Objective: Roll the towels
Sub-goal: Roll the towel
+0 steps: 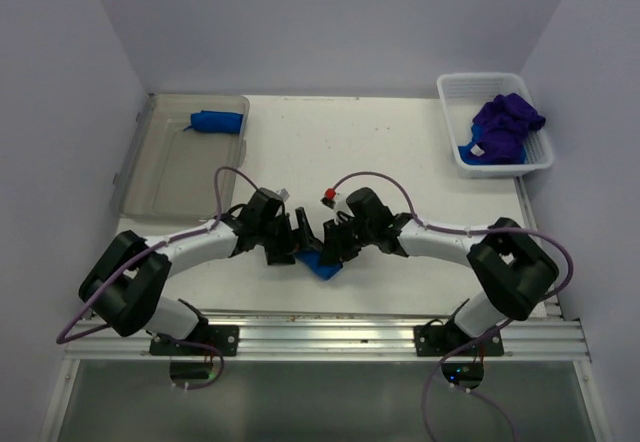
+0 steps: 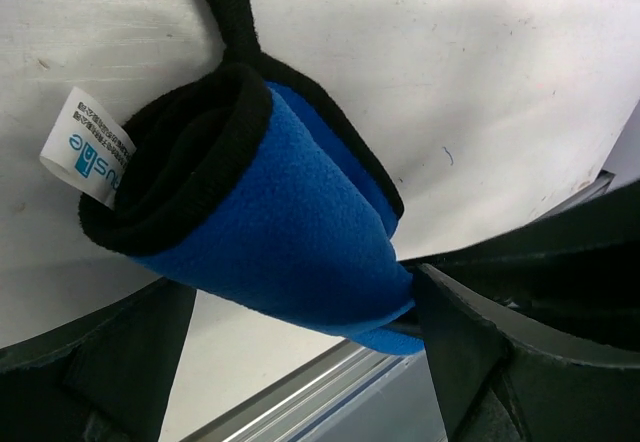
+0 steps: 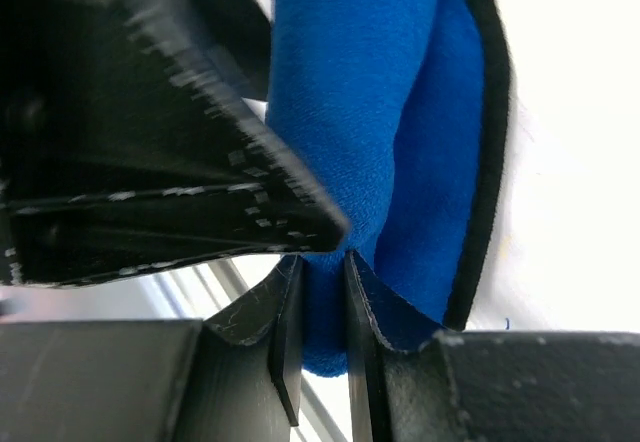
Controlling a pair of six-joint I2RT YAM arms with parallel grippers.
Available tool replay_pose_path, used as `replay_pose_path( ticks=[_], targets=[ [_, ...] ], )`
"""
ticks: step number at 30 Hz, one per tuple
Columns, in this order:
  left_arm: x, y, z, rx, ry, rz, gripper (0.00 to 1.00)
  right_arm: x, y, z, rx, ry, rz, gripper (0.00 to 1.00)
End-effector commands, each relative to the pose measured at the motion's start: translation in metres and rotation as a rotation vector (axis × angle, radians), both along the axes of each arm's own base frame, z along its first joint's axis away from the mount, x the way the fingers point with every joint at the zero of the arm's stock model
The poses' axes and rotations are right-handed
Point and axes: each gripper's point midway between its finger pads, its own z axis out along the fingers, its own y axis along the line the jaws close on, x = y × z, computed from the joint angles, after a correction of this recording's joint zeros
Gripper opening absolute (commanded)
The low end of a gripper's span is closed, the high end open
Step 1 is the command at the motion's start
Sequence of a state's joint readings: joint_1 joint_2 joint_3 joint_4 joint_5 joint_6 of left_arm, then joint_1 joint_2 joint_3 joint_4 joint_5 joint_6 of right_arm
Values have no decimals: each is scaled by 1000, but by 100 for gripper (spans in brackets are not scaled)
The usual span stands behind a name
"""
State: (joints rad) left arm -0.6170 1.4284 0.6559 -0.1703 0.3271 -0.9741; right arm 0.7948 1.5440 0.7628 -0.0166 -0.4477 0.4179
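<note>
Surface: white table (image 1: pixel 400 162), pale lilac walls on three sides.
Far left: clear bin (image 1: pixel 150 182); one finished blue roll (image 1: pixel 217 122) is laid at its far end.
Left gripper (image 1: pixel 287 245): jaws are spread wide either side of the centre roll, nothing is gripped.
Centre roll (image 2: pixel 270 232): blue fleece, rolled up, held just above the table near the front edge between both grippers; a white label (image 2: pixel 88 147) is shown at one end.
Right gripper (image 3: pixel 322 292): pinched narrow on the roll's end, cloth is clamped between the pads.
Far right: white basket (image 1: pixel 455 157); purple towels (image 1: pixel 505 120) are heaped in it, a blue towel (image 1: pixel 468 150) is seen beneath them.
Handling: judged soft, light, limp, not fragile; the roll is expected to spring loose if released. Best taken across the roll's middle, with the outer flap trapped under a pad.
Count: three blue towels are seen (bin, centre, basket); the number in the purple heap cannot be told; one bin, one basket, two grippers.
</note>
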Motion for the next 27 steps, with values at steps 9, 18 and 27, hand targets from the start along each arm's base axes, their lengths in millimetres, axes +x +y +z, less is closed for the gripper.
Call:
replay_pose_path(
  ticks=[9, 18, 27],
  targets=[
    [9, 2, -15, 49, -16, -17, 73, -4, 1, 6, 206, 343, -27, 24],
    [11, 1, -12, 68, 8, -20, 53, 12, -47, 23, -151, -54, -131, 73],
    [11, -6, -5, 43, 23, -43, 54, 1, -25, 55, -557, -748, -79, 76]
  ],
)
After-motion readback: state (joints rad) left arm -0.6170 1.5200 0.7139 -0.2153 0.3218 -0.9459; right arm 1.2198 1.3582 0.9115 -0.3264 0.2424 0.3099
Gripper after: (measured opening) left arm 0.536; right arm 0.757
